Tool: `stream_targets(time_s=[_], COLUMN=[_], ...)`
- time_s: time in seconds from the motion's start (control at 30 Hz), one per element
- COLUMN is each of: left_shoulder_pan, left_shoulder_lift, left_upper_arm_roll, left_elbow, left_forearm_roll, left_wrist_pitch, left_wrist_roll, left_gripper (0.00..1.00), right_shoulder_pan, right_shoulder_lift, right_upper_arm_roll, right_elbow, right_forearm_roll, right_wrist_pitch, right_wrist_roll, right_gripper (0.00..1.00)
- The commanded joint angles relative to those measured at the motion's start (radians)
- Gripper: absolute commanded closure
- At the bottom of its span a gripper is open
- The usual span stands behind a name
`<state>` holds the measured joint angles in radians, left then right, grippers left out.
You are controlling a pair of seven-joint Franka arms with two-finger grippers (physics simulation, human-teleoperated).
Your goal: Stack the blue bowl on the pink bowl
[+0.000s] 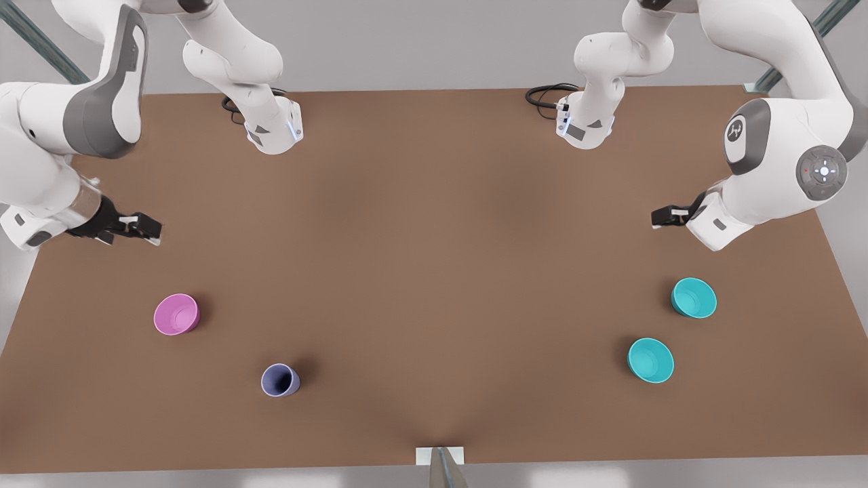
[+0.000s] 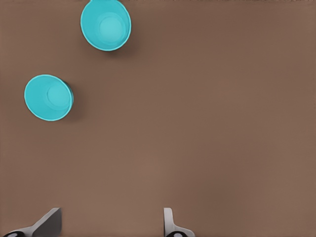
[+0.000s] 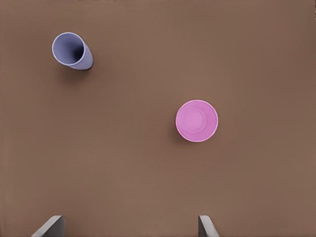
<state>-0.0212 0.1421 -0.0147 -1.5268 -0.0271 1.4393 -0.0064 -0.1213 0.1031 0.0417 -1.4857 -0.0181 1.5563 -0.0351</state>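
1. The periwinkle cup (image 1: 280, 379) stands upright nearest the front camera, on the brown table (image 1: 434, 271), toward the front view's left.
2. The pink bowl (image 1: 176, 314) sits upright, farther back and to the left of the cup, well apart from it; the right wrist view shows both, the pink bowl (image 3: 196, 121) with nothing in it.
3. Two identical turquoise bowls stand on the front view's right: the blue bowl (image 1: 650, 360) nearer the camera, the second turquoise bowl (image 1: 693, 297) just behind it, apart.
4. The right gripper (image 1: 139, 227) hovers above the table behind the pink bowl, fingers (image 3: 49, 226) spread wide, holding nothing.
5. The left gripper (image 1: 668, 217) hovers behind the turquoise bowls, fingers (image 2: 47, 221) likewise wide apart and empty.
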Motion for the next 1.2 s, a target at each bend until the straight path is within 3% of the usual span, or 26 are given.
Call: stream_targets(time_s=[0.0, 0.13, 0.2, 0.27, 0.43, 0.53, 0.7, 1.0, 1.03, 1.1, 1.13, 1.17], left_shoulder_pan=[0.000, -0.002, -0.002, 0.000, 0.000, 0.000, 0.000, 0.000, 0.000, 0.000, 0.000, 0.000], left_shoulder_lift=[-0.001, -0.001, 0.001, 0.001, 0.008, 0.008, 0.014, 0.014, 0.014, 0.014, 0.014, 0.014], left_upper_arm_roll=[-0.001, 0.001, -0.001, 0.001, -0.001, -0.001, -0.001, 0.001, -0.001, 0.001, 0.001, -0.001], left_elbow=[0.000, 0.000, 0.000, 0.000, 0.000, -0.001, -0.001, -0.001, -0.001, -0.001, 0.000, -0.001], left_forearm_roll=[0.001, 0.000, 0.000, 0.000, 0.000, 0.000, 0.000, 0.000, 0.000, 0.000, 0.000, 0.000], left_wrist_pitch=[0.013, 0.013, 0.012, 0.013, 0.012, 0.012, 0.012, 0.012, 0.012, 0.009, 0.009, 0.009], left_wrist_roll=[-0.026, -0.026, -0.026, -0.026, -0.026, -0.026, -0.026, -0.026, -0.026, -0.026, -0.026, -0.026], left_gripper=[0.00, 0.00, 0.00, 0.00, 0.00, 0.00, 0.00, 0.00, 0.00, 0.00, 0.00, 0.00], right_shoulder_pan=[-0.008, -0.008, -0.064, -0.130, -0.238, -0.248, -0.270, -0.276, -0.276, -0.276, -0.276, -0.274], right_shoulder_lift=[0.001, 0.110, 0.314, 0.437, 0.570, 0.573, 0.564, 0.578, 0.578, 0.580, 0.580, 0.578], right_upper_arm_roll=[0.000, 0.000, -0.003, -0.002, 0.004, 0.006, 0.006, 0.010, 0.012, 0.012, 0.012, 0.026], right_elbow=[0.002, 0.053, 0.173, 0.166, 0.150, -0.044, -0.200, -0.252, -0.254, -0.252, -0.252, -0.249], right_forearm_roll=[0.040, -0.020, -0.049, -0.103, -0.095, -0.091, -0.086, -0.043, -0.042, -0.042, -0.042, -0.042], right_wrist_pitch=[0.019, 0.053, 0.106, 0.275, 0.392, 0.688, 0.886, 0.884, 0.884, 0.878, 0.877, 0.870], right_wrist_roll=[-0.020, -0.080, -0.143, -0.160, -0.238, -0.238, -0.235, -0.227, -0.229, -0.230, -0.232, -0.233], right_gripper=[0.00, 0.00, 0.00, 0.00, 0.00, 0.00, 0.00, 0.02, 0.19, 0.65, 0.77, 0.79])
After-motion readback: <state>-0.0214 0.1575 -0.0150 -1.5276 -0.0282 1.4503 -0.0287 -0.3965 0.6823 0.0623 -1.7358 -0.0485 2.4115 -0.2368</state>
